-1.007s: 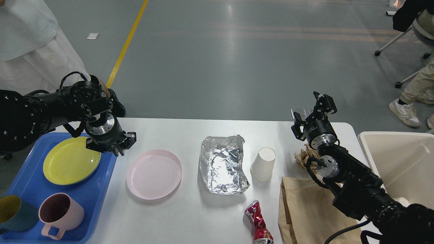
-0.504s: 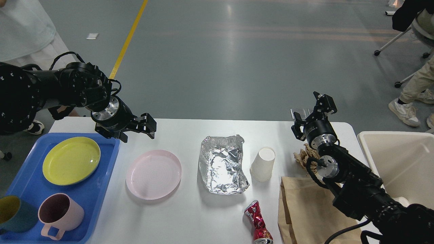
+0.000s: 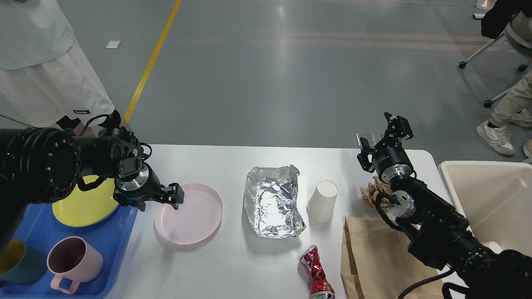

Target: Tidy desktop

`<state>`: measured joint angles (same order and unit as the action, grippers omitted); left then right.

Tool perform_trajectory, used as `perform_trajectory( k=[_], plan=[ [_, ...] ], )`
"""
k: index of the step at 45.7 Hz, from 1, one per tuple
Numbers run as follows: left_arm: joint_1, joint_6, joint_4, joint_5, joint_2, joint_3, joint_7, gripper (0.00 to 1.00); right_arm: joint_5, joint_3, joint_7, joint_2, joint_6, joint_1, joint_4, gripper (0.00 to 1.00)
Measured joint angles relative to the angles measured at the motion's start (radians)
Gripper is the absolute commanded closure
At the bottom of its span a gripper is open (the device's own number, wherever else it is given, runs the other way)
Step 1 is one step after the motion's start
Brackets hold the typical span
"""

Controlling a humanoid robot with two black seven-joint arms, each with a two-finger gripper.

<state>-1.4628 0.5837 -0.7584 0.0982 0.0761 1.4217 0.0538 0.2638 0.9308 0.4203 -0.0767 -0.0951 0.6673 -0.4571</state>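
Head view: left tool (image 3: 171,197), fingers apart, has moved forward and slightly lower, still well above the tabletop (image 3: 232,265) by the pink plate's (image 3: 189,213) left rim, so a grasp looks imminent. Right tool (image 3: 384,141), unmoved, fingers apart, empty. Tabletop: white, matte, round-cornered; right of plate lie foil (image 3: 272,202), paper cup (image 3: 322,201), crushed can (image 3: 316,274).

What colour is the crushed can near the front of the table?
Red with silver, the crushed can, head view.
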Motion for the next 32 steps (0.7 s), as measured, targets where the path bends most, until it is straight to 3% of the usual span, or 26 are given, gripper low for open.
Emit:
perform_trajectory(
  k=[7, 17, 32],
  plan=[
    [0.073, -0.037, 0.059, 0.0, -0.001, -0.051, -0.08, 0.13, 0.0, 0.0, 0.0, 0.0, 0.0, 0.0, 0.0, 0.0],
    [0.155, -0.04, 0.146, 0.0, -0.025, -0.111, -0.154, 0.14, 0.0, 0.0, 0.0, 0.0, 0.0, 0.0, 0.0, 0.0],
    [0.19, -0.032, 0.154, 0.001, -0.035, -0.131, -0.173, 0.19, 0.0, 0.0, 0.0, 0.0, 0.0, 0.0, 0.0, 0.0]
  ],
)
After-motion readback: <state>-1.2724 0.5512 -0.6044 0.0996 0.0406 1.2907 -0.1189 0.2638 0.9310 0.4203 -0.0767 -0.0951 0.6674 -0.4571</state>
